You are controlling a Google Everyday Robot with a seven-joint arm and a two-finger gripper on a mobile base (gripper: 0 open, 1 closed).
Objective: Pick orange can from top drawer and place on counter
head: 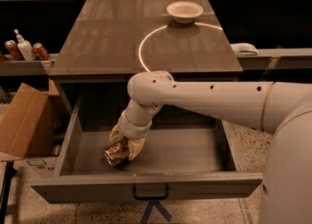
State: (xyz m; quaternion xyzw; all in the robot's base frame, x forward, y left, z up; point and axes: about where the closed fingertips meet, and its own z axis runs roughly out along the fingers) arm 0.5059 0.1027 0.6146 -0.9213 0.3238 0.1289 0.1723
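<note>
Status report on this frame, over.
Gripper down in open grey-brown top drawer, fingers closing on dented copper-orange can. Can low in drawer, not yet on glossy counter. Nothing blocking the lift.

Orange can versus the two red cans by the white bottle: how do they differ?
The orange can is copper-coloured and crumpled; the red cans look smooth. The orange can lies in the top drawer at the gripper; the red cans sit on the side shelf, away from it. All are small drink cans.

Robot arm reaches into open top drawer [146,190]; gripper [124,150] closes on orange can [113,156] at drawer's front-left floor; counter [107,38] above drawer holds white bowl [185,11]
</note>
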